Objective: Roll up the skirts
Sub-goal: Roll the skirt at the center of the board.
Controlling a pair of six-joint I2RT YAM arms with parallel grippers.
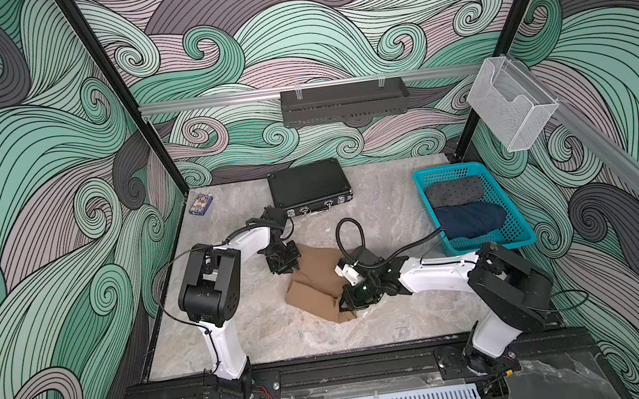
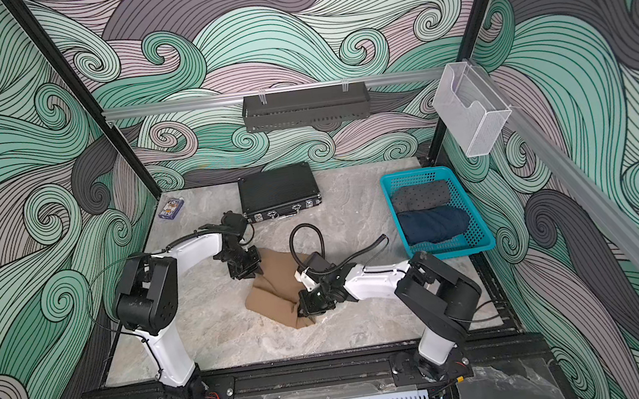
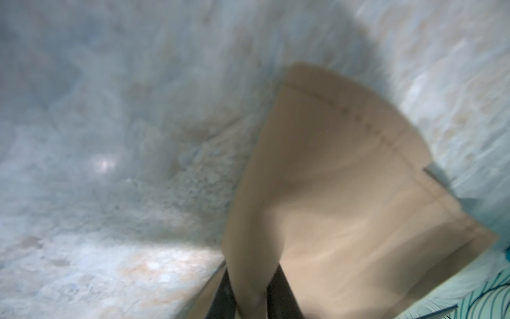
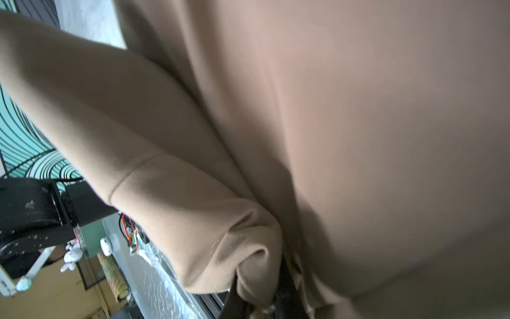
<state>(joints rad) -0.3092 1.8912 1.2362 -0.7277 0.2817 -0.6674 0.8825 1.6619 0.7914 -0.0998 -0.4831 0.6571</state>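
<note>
A marbled table (image 1: 268,333) fills the floor of the wave-patterned cell. Near its middle, in both top views, lies the tan skirt (image 1: 317,289) (image 2: 276,294), partly folded over on itself and creased, with one corner pointing toward the front rail.

Well apart from it, at the right rear of the table, stands a teal basket (image 1: 507,205). At the back, left of the basket, a black case (image 1: 307,185) lies flat with its latches facing forward.

Inside the basket a denim skirt (image 1: 471,220) sits rolled at the nearer end. Just behind it, and touching it, lies a dotted grey skirt (image 1: 455,191), also rolled.

The left gripper (image 1: 286,261) is down at the far left edge of the tan skirt. Its wrist view shows a fold of the cloth pinched between the two dark fingers (image 3: 225,290), with the hemmed panel spreading away over the table.

The right gripper (image 1: 348,301) is at the near right edge of the same skirt. Its wrist view shows a bunched, ribbed fold clamped between its fingers (image 4: 285,279), and tan cloth fills most of that picture.

A small box (image 1: 201,204) with a printed face lies in the far left corner, apart from everything else.
</note>
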